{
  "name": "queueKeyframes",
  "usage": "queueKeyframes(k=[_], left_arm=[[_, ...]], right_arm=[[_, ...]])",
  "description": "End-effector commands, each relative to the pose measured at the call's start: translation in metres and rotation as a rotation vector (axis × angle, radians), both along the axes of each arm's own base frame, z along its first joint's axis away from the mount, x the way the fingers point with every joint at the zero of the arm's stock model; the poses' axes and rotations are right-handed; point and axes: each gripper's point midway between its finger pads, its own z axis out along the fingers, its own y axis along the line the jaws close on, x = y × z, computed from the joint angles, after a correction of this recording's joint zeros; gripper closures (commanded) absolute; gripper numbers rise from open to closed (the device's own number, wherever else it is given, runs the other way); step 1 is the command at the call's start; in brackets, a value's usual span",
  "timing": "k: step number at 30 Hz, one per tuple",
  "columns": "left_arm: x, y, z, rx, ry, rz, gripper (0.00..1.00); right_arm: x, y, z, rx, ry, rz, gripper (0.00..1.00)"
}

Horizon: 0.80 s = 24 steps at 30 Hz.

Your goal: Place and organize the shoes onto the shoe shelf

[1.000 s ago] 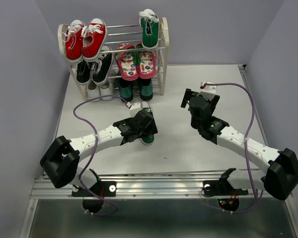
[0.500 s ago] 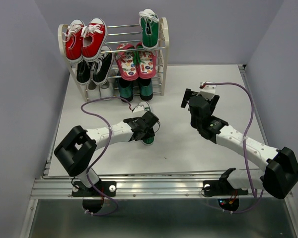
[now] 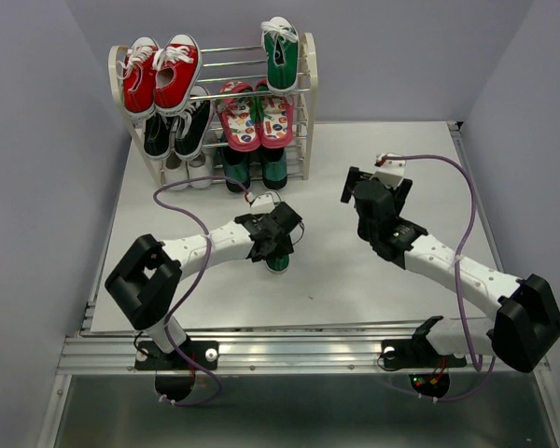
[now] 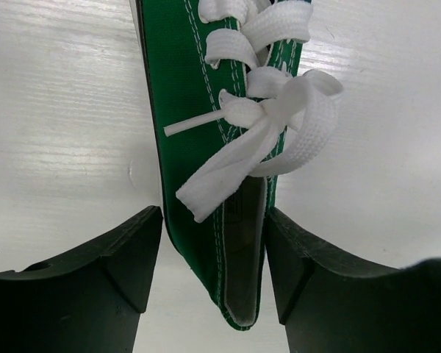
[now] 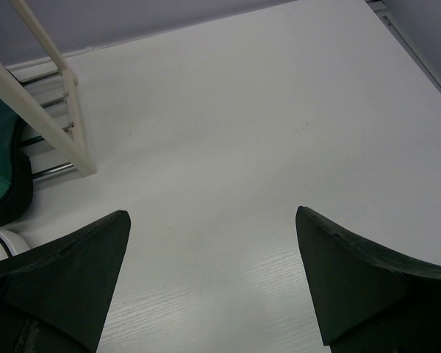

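left hand [image 4: 214, 243] gripping green sneaker [image 4: 191, 110], table [image 4: 59, 110] either side

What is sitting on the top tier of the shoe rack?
The shoe rack holds on top a pair of red sneakers at the left and one green sneaker at the right. The red pair covers part of the black sneakers below.

Left gripper [image 3: 279, 246] blocks most of the green sneaker [image 3: 278, 265] from above; the wrist view chops off its toe.
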Motion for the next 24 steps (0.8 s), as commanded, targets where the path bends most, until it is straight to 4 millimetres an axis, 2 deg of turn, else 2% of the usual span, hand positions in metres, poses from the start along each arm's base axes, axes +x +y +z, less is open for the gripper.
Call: queueKeyframes(k=[1, 5, 7, 11, 12, 13, 16, 19, 20, 22, 23, 24], left_arm=[[0.003, -0.002, 0.007, 0.02, 0.003, -0.014, 0.35], [0.004, -0.009, -0.002, 0.016, 0.022, -0.028, 0.5], [0.005, -0.011, -0.005, 0.025, 0.028, -0.03, 0.53], [0.005, -0.01, -0.011, 0.035, 0.041, -0.027, 0.77], [0.005, -0.011, -0.01, 0.03, 0.037, -0.027, 0.96], [0.006, -0.011, -0.009, 0.028, 0.034, -0.025, 1.0], [0.009, -0.011, 0.004, 0.013, -0.009, -0.045, 1.0], [0.007, -0.015, 0.034, 0.012, -0.099, -0.123, 1.0], [0.001, -0.022, 0.052, -0.003, -0.145, -0.167, 1.0], [-0.007, -0.018, 0.07, 0.049, -0.195, -0.228, 1.0], [-0.01, -0.013, 0.084, 0.06, -0.234, -0.231, 1.0], [-0.022, -0.01, 0.089, 0.089, -0.229, -0.265, 1.0]], right_arm=[[0.003, -0.01, 0.001, 0.006, -0.019, -0.05, 0.0], [0.003, -0.009, -0.001, 0.002, -0.012, -0.049, 0.0], [0.004, -0.012, -0.001, 0.003, -0.012, -0.057, 0.0], [0.004, -0.012, -0.002, 0.009, -0.013, -0.054, 0.0], [0.003, -0.012, -0.002, 0.009, -0.013, -0.054, 0.0], [0.003, -0.012, -0.002, 0.011, -0.014, -0.054, 0.0], [0.004, -0.015, -0.003, 0.009, -0.011, -0.062, 0.0], [0.004, -0.015, -0.003, 0.004, -0.01, -0.059, 0.0], [0.005, -0.015, -0.003, 0.002, -0.008, -0.059, 0.0], [0.004, -0.016, -0.002, 0.0, -0.01, -0.062, 0.0], [0.004, -0.017, -0.001, 0.0, -0.012, -0.065, 0.0], [0.004, -0.017, -0.002, -0.003, -0.011, -0.068, 0.0]])
